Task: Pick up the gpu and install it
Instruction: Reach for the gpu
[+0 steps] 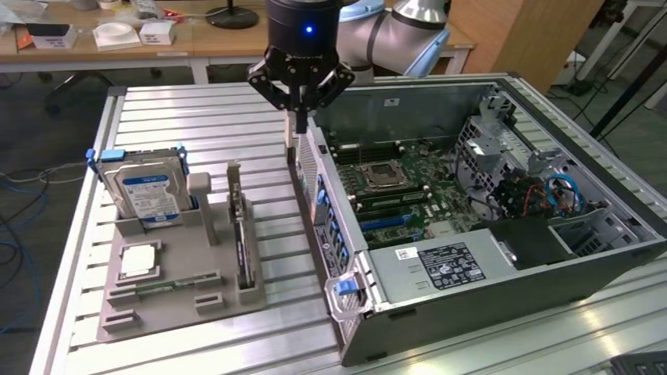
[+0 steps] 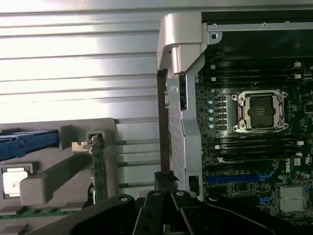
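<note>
Exterior, gripper (image 1: 300,123): we see it clenched, gripping nothing we can make out, over the computer case's (image 1: 438,336) wall that faces the holder (image 1: 177,312).
Exterior, gpu (image 1: 242,242): upright in the holder, apart from the gripper.
Wrist, gpu (image 2: 99,166): standing in the holder's slot.

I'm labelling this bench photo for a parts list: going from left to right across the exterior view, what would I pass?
Hard drive → graphics card → robot's hand → processor socket → blue cables.
</note>
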